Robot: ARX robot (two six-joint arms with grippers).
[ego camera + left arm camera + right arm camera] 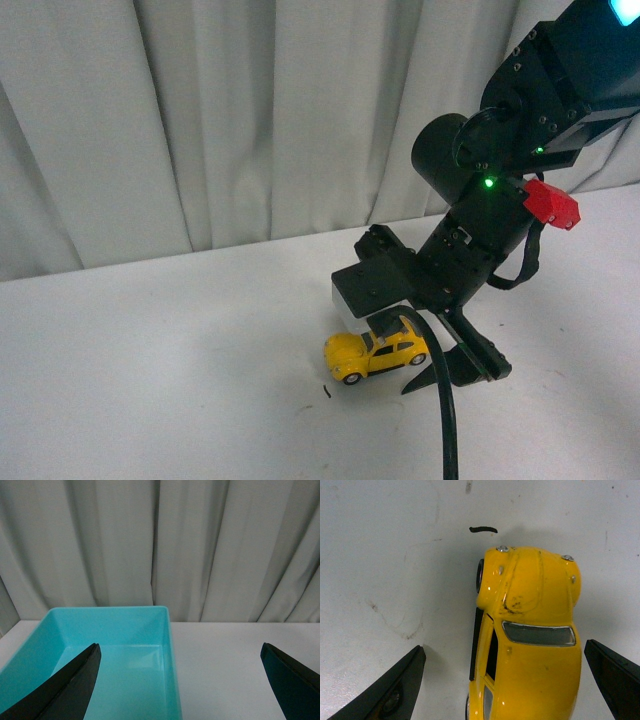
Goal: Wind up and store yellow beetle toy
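Observation:
The yellow beetle toy stands on its wheels on the white table, nose pointing left in the front view. My right gripper is lowered over it, open. In the right wrist view the toy lies between the two black fingertips, with gaps on both sides; the gripper holds nothing. My left gripper is open and empty, above the near right corner of a teal bin. The left gripper is out of the front view.
The teal bin looks empty in the part I see. A small black mark lies on the table just ahead of the toy's nose. A pale curtain hangs behind the table's far edge.

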